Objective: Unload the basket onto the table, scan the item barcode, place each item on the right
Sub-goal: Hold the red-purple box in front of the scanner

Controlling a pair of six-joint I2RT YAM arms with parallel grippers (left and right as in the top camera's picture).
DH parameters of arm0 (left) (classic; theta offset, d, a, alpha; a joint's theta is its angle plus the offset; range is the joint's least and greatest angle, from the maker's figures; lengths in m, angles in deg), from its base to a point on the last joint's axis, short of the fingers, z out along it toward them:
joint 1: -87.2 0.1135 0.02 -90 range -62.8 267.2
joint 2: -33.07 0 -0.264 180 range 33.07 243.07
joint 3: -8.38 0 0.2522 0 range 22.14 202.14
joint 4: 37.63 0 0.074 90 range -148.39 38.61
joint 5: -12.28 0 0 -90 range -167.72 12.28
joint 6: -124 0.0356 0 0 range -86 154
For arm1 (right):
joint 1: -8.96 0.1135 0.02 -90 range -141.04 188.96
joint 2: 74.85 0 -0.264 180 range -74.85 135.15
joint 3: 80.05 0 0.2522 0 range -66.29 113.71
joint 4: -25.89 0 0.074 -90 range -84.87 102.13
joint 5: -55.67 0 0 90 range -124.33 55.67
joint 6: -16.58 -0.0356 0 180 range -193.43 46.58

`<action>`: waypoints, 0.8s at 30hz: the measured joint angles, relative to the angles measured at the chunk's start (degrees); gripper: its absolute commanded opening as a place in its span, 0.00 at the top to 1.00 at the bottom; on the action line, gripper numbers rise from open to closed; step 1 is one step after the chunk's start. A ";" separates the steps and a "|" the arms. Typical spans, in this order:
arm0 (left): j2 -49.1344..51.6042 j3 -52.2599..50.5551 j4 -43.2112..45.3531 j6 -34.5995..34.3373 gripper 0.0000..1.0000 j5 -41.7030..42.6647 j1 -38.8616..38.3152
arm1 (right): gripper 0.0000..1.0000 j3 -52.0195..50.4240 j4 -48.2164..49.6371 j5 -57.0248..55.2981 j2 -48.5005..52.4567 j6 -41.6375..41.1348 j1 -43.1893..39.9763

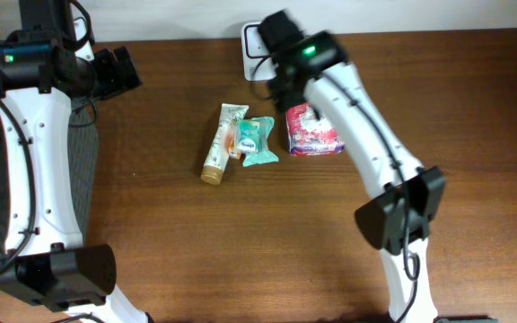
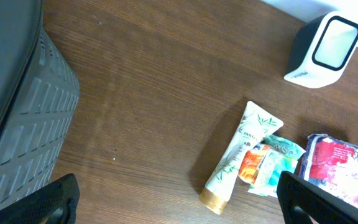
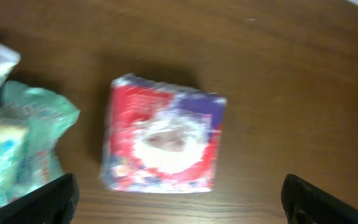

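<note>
The red-and-purple packet lies flat on the surface, just right of the green pouch and nearer than the scanner; your right end effector hangs over it, spread wide, gripping nothing; the left end effector, far left, is equally wide and empty. The risks as I judge them: the glossy wrap may slip or crumple on closing and nudge the pouch; a barcode facing down won't read.

The table is finished in brown wood grain with a dull sheen. The red-and-purple pack is wrapped in glossy, crinkled plastic film, and the tube is made of smooth plastic with a shiny gold cap. The grey basket is moulded in ribbed matt plastic.
</note>
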 measured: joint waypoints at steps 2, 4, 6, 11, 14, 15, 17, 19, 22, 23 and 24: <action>0.00 0.00 0.02 0.00 0.01 0.00 0.00 | 0.06 0.20 -0.96 8.94 0.00 2.64 -5.90; 0.00 0.00 0.00 0.00 0.01 0.02 0.00 | 0.19 -2.60 -0.94 22.36 0.13 7.30 -17.18; 0.00 0.00 0.00 -0.02 0.01 0.02 0.00 | 0.20 -8.66 1.16 35.52 0.48 10.34 -25.33; 0.00 0.00 0.09 -0.02 0.01 0.00 0.00 | 0.21 -28.52 16.63 56.59 2.32 12.52 -30.32; 0.00 0.00 0.00 -0.02 0.01 0.00 0.00 | 0.77 -36.41 25.42 63.04 2.38 12.85 -29.22; 0.00 0.00 0.02 -0.02 0.01 0.00 0.00 | 0.92 -38.14 27.06 64.22 2.38 12.79 -28.81; 0.00 0.00 0.00 -0.02 0.01 0.00 0.00 | 0.96 -39.56 28.13 66.14 2.38 12.44 -28.06; 0.00 0.00 0.02 0.00 0.01 0.00 0.00 | 0.96 -39.56 28.76 68.94 2.36 11.96 -27.61; 0.00 0.00 -0.02 -0.02 0.01 0.02 0.00 | 0.96 -34.82 30.08 71.82 2.71 5.99 -25.90; 0.00 0.00 0.07 -0.02 0.01 0.02 0.00 | 0.96 -30.82 31.43 72.08 2.93 2.99 -25.18; 0.00 0.00 0.04 -0.02 0.01 0.00 0.00 | 0.96 -27.82 33.55 71.93 2.95 0.15 -24.63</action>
